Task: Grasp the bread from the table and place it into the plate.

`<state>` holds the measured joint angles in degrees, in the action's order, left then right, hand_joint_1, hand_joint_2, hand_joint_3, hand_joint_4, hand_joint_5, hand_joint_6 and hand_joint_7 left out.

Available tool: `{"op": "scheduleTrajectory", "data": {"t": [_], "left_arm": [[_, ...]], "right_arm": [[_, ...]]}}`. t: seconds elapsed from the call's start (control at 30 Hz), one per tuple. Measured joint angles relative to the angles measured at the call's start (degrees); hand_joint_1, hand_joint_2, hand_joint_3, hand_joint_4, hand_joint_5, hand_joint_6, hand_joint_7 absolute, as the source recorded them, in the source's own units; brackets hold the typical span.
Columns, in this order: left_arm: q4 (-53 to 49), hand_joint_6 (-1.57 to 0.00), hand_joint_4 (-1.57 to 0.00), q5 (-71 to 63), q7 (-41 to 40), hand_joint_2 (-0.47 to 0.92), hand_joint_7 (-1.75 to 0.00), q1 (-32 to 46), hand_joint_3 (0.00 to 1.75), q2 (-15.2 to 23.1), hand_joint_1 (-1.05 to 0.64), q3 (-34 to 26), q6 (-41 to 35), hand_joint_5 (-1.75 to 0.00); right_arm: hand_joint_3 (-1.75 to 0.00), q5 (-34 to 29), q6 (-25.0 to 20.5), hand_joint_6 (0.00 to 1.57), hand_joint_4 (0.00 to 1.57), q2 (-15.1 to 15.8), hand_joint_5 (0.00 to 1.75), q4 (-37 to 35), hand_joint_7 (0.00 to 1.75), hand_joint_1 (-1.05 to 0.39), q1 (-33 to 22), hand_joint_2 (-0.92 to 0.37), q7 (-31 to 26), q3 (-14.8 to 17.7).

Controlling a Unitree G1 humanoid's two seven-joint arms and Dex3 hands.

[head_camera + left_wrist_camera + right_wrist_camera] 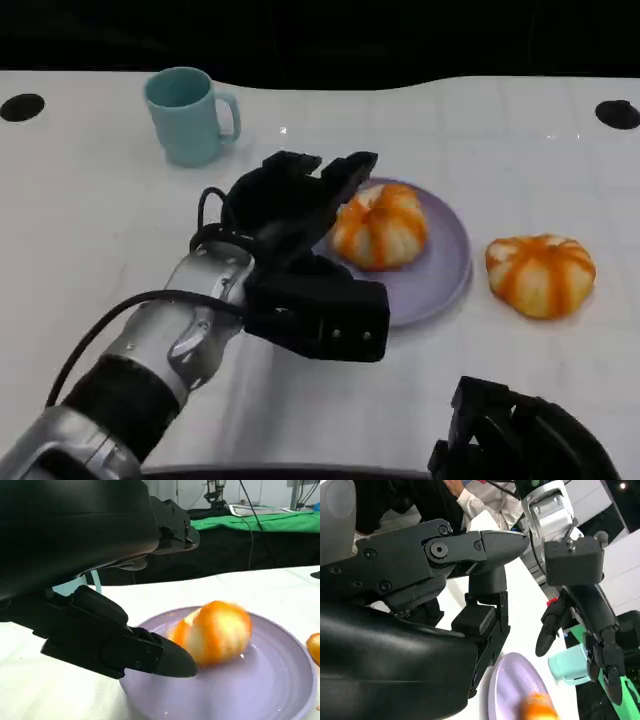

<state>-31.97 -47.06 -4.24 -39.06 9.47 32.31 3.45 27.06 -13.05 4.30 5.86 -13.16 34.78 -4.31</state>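
Bread sits on plate, left robot hand beside it, fingers apart and holding nothing; looks light, soft, squashable, so best cupped gently round its sides.

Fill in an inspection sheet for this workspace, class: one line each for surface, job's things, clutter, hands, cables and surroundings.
Surface: white table, black discs near its far corners.
Job's things: one bread lies on the purple plate; a second bread sits on the table beside it.
Clutter: teal mug, upright, handle toward the plate.
Hands: left hand at the plated bread, fingers spread, not gripping; right hand low at the near edge, grip unclear.
Cables: black cable along the left forearm.
Surroundings: green-covered bench, a person's sleeve.
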Motion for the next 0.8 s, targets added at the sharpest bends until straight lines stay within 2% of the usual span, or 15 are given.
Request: {"op": "scheduleTrajectory", "data": {"t": [0.2,0.47,0.57,0.6,0.63,0.7,0.8], "left_arm": [[6.54,-0.30,-0.32,1.23,0.76,0.92,-0.09,3.96,0.21,2.36,-0.71,-1.30,0.70,-0.31],[17.05,-0.44,-0.46,9.31,0.84,0.92,-0.12,12.95,0.15,3.94,-0.60,-8.13,4.71,-0.41],[20.96,-0.55,-0.48,14.92,0.87,0.92,-0.15,17.28,0.15,3.63,-0.57,-11.57,6.89,-0.75],[21.86,-0.59,-0.46,16.12,0.89,0.92,-0.21,18.46,0.14,3.47,-0.56,-12.39,7.27,-0.93],[22.84,-0.55,-0.44,17.18,0.87,0.92,-0.38,19.78,0.13,3.38,-0.54,-13.20,7.68,-1.10],[24.23,-0.40,-0.43,18.98,0.33,0.92,-0.95,22.28,0.10,2.87,-0.50,-14.59,9.19,-1.42],[25.09,-0.29,-0.47,24.16,-0.31,0.92,-1.48,25.73,0.05,0.42,-0.38,-16.71,11.60,-1.69]], "right_arm": [[-0.24,-0.12,-0.02,0.76,0.87,0.02,1.60,0.08,1.41,-0.71,-0.05,-0.92,-0.02,0.01],[-0.24,-0.14,-0.05,0.75,0.86,0.04,1.60,0.10,1.41,-0.71,0.03,-0.92,-0.03,0.02],[-0.24,-0.14,-0.10,0.75,0.86,0.13,1.60,0.14,1.41,-0.70,0.02,-0.92,-0.04,0.11],[-0.24,-0.14,-0.11,0.75,0.86,0.15,1.60,0.12,1.41,-0.70,0.02,-0.92,-0.04,0.13],[-0.25,-0.12,-0.10,0.75,0.86,0.14,1.60,0.11,1.41,-0.70,0.05,-0.92,-0.02,0.12],[-0.25,-0.09,-0.09,0.75,0.86,0.13,1.60,0.09,1.41,-0.69,0.05,-0.92,0.01,0.13],[-0.25,-0.03,-0.14,0.76,0.86,0.13,1.60,0.10,1.41,-0.70,0.04,-0.92,0.02,0.10]]}}
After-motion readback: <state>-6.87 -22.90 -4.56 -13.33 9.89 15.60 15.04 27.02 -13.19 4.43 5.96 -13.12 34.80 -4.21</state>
